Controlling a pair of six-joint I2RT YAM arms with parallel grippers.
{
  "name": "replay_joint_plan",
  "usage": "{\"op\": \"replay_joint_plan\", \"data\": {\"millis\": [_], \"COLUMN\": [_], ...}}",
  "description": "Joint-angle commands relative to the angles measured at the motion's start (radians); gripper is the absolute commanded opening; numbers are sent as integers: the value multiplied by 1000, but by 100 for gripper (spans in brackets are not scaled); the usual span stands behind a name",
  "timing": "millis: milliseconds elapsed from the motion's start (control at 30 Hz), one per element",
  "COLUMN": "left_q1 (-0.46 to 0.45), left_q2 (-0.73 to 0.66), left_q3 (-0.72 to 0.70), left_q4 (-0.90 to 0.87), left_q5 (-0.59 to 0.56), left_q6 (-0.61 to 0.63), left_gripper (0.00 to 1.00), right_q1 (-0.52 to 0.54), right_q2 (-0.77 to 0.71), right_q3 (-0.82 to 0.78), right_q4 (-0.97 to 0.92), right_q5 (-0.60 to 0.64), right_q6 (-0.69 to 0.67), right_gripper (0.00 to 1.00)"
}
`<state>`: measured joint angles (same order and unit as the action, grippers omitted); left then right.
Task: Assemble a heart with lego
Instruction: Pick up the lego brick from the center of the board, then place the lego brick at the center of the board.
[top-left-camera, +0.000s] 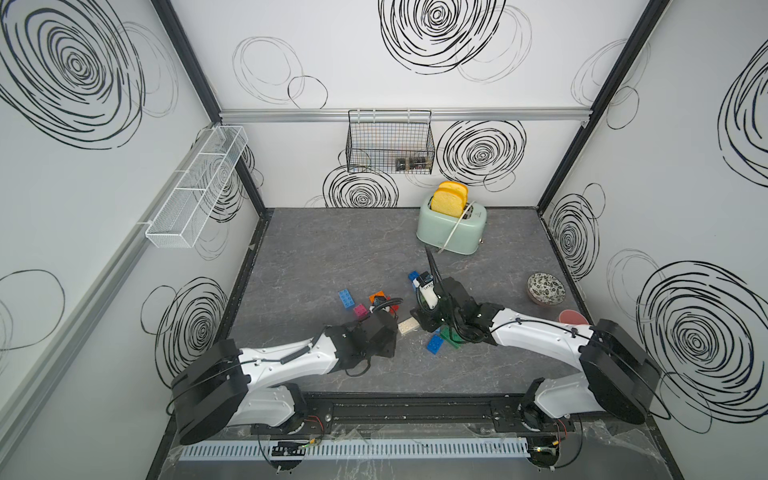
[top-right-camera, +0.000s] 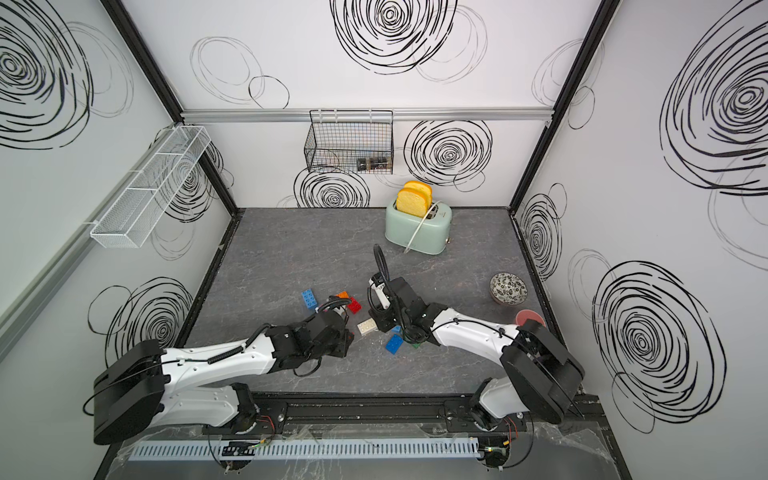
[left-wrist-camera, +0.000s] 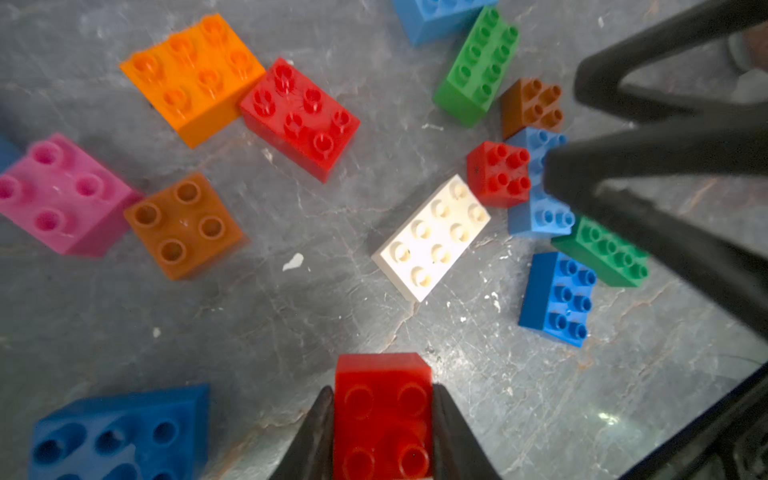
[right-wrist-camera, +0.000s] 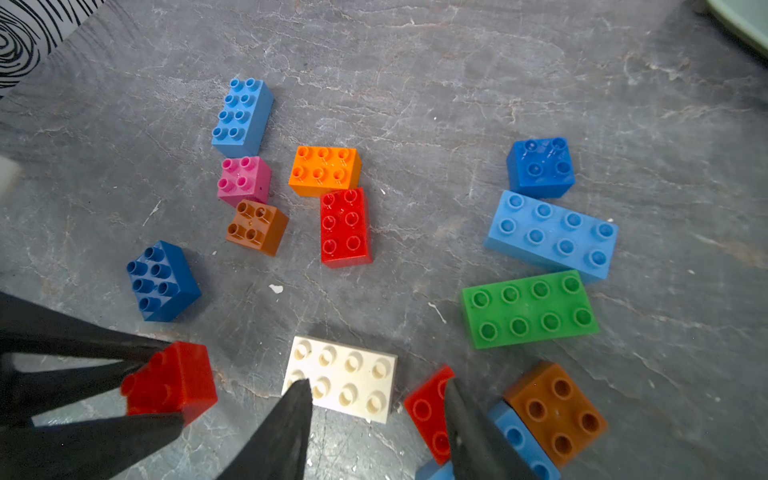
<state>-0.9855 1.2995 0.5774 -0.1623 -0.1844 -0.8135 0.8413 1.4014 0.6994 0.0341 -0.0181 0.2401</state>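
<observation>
The lego lies scattered on the grey table (top-left-camera: 332, 249). In the left wrist view my left gripper (left-wrist-camera: 382, 390) is shut on a square red brick (left-wrist-camera: 382, 415), one finger on each side. The right wrist view shows that same brick (right-wrist-camera: 170, 382) held just off the table. My right gripper (right-wrist-camera: 376, 386) stands open, one fingertip over the white oblong brick (right-wrist-camera: 345, 378), the other beside a small red brick (right-wrist-camera: 428, 411). Orange (left-wrist-camera: 193, 75), red oblong (left-wrist-camera: 299, 120), pink (left-wrist-camera: 62, 195), brown (left-wrist-camera: 183, 224), green (right-wrist-camera: 528, 307) and blue (right-wrist-camera: 552, 232) bricks lie around.
A mint toaster (top-left-camera: 451, 226) with two bread slices stands at the back. A patterned bowl (top-left-camera: 545, 287) and a pink dish (top-left-camera: 572, 318) sit at the right edge. A black wire basket (top-left-camera: 390, 141) and a white mesh shelf (top-left-camera: 195, 191) hang on the walls.
</observation>
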Motion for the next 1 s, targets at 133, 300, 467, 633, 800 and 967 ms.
{"op": "replay_joint_plan", "data": {"millis": [133,300,467,633,800,967], "left_q1": [-30,-24,-16,-9,1,33], "left_q2": [113,146,179,202,180,98], "left_q3": [8,9,35,30,19,-12], "left_q4": [22,70,82,87,91,130], "left_q5": [-145,-134,-117,-100,-97,-35], "left_q6": [-112,-101,-78,-88,-95,-95], "left_gripper": [24,24,24,29,48,58], "right_q1": [-7,-16,-19,-19,-18,28], "right_q2": [-48,-65,-57,-51,-48,-64], "right_q3": [-38,-55,-58,-54,-48,-37], "right_q4": [-34,-28,-26,-33,-40,-66], "right_q5": [0,-2,-2,-2,-19,-7], "right_q6": [15,16,16,16,22,57], "right_gripper": [55,55,55,56,57,62]}}
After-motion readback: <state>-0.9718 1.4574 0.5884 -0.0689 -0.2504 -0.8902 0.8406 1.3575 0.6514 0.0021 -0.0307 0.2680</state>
